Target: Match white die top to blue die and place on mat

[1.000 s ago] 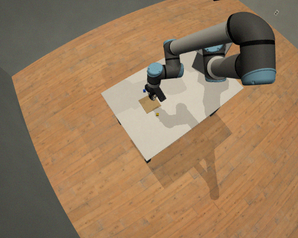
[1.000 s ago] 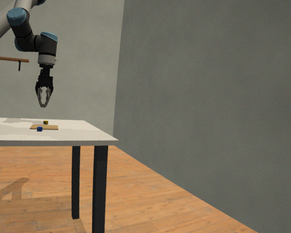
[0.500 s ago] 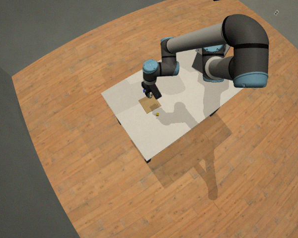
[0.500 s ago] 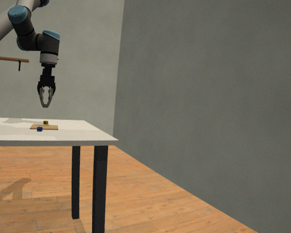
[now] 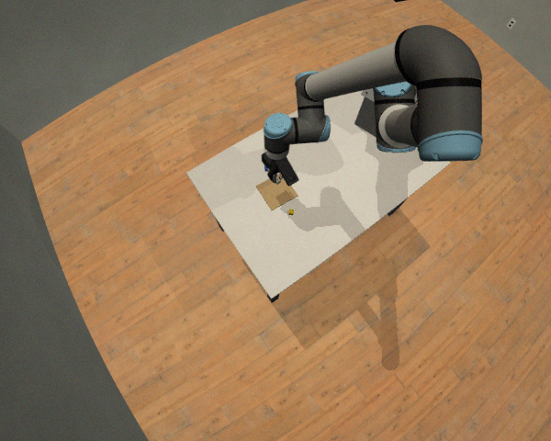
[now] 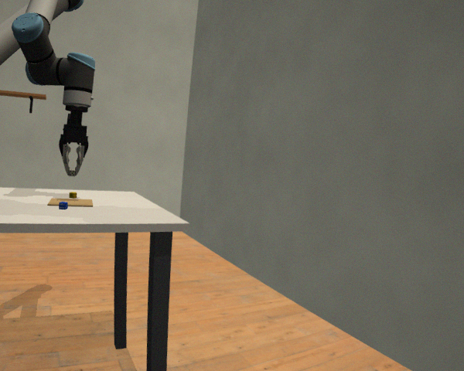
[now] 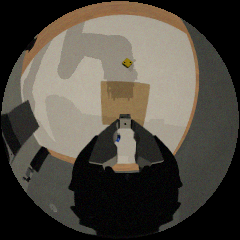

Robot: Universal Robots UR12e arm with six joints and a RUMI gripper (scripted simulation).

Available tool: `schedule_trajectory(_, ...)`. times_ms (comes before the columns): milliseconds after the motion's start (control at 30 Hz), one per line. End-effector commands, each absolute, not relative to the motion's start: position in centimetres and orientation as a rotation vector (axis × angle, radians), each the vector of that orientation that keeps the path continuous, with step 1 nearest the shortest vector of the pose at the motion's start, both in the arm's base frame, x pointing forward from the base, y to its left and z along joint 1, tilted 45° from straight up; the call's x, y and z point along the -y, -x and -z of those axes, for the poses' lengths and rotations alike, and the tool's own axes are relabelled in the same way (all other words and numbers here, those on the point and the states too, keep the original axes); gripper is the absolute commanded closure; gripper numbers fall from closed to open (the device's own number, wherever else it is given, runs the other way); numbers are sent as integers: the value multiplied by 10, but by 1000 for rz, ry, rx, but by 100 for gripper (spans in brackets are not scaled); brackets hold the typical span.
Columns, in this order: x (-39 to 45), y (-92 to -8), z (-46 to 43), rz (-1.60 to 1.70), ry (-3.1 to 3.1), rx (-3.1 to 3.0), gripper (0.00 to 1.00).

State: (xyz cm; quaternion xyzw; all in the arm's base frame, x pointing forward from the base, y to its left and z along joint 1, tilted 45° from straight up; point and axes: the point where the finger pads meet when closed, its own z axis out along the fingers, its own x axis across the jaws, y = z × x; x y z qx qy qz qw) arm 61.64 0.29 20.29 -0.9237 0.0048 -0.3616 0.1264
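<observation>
My gripper (image 5: 277,179) (image 6: 72,173) (image 7: 124,120) points down and is shut on the white die, held in the air above the table. The die looks grey in shade; a single dark pip shows on its side in the wrist view. The tan mat (image 5: 268,197) (image 6: 85,202) (image 7: 111,105) lies below the fingertips. The blue die (image 5: 266,168) (image 6: 63,205) (image 7: 118,139) sits on the table beside the mat, partly hidden by the gripper in the top view and the wrist view. Its top number is too small to read.
The yellow die (image 5: 291,211) (image 6: 73,195) (image 7: 127,63) sits on the white table (image 5: 266,256) (image 6: 144,217) (image 7: 165,55), off the mat's side opposite the blue die. Its top number is not readable. The arm's shadow falls across the table and part of the mat.
</observation>
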Motion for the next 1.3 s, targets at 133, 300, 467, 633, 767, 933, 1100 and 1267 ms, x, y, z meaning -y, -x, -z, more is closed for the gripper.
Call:
schedule_trajectory(133, -10, -639, -180, 1055, 2690, -14, 97)
schedule_trajectory(300, -15, -654, -164, 1055, 2690, -14, 97)
schedule_trajectory(467, -18, -662, -157, 1055, 2690, -14, 97)
schedule_trajectory(633, -21, -669, -149, 1055, 2690, -14, 97)
schedule_trajectory(767, -21, -671, -147, 1055, 2690, -14, 97)
schedule_trajectory(933, -21, -671, -146, 1055, 2690, -14, 97)
schedule_trajectory(1100, -21, -671, -146, 1055, 2690, -14, 97)
schedule_trajectory(1267, -21, -671, -146, 1055, 2690, -14, 97)
